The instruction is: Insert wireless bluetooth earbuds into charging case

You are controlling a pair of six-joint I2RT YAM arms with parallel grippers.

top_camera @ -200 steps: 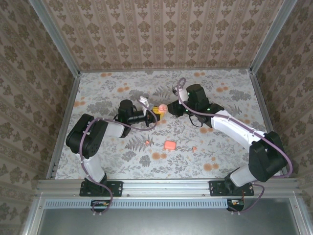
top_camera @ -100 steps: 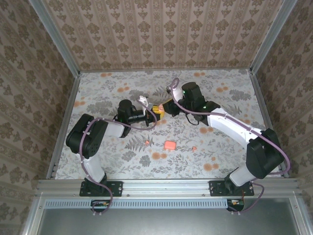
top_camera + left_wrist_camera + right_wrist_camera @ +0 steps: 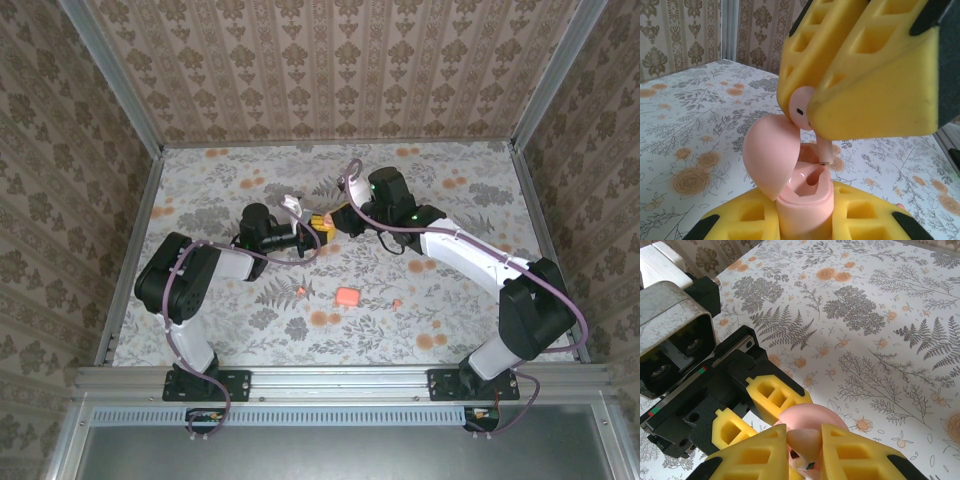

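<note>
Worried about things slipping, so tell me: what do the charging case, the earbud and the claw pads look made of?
The charging case: smooth pink plastic, semi-gloss, light sheen inside the wells.
The earbud: same smooth pink plastic; stem tip looks metallic.
The claw pads: matte yellow, probably foam or soft rubber, with moulded square pockets.

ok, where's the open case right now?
The case is mid-table in the top view, clamped in the left gripper, just under the earbud pinched by the right gripper.
</note>
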